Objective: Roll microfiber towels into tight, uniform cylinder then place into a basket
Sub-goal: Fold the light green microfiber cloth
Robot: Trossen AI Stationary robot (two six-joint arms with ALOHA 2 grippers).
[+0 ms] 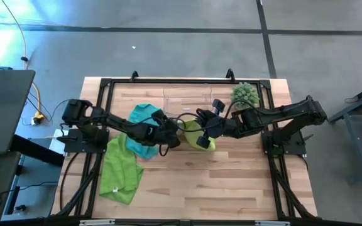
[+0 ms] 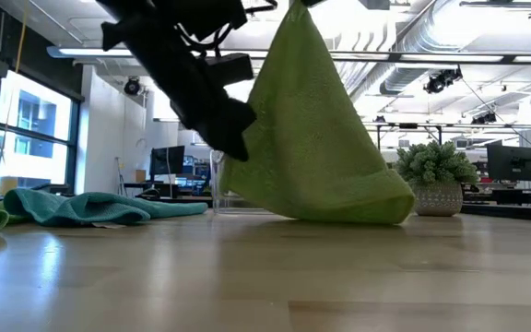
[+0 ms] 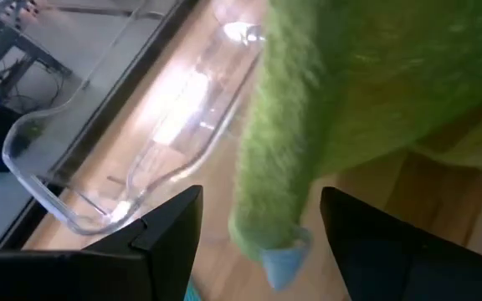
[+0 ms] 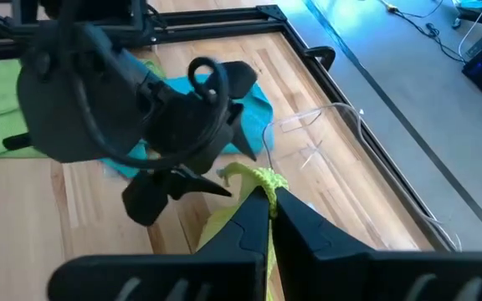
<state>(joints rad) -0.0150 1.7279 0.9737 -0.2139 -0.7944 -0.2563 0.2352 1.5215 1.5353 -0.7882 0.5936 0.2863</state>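
My right gripper is shut on a lime green towel and holds it up over the table's middle. My left gripper is open. Its fingers stand on either side of the towel's hanging edge, which ends in a blue tag, with gaps on both sides. In the low view my left gripper is at the towel's left edge. A teal towel and a second lime green towel lie flat at the left. The clear basket stands at the far middle. My right gripper pinches a bunched corner of the lime green towel between its two fingers, coming from the table's right side and slanting down. The towel hangs below the fingers, spreading out like a cone. Its lower end lies on the table.
A round spiky green plant in a pot stands at the far right, near the right arm. The black frame rail runs along the table's far edge behind the basket. Bare wood lies toward the near edge.
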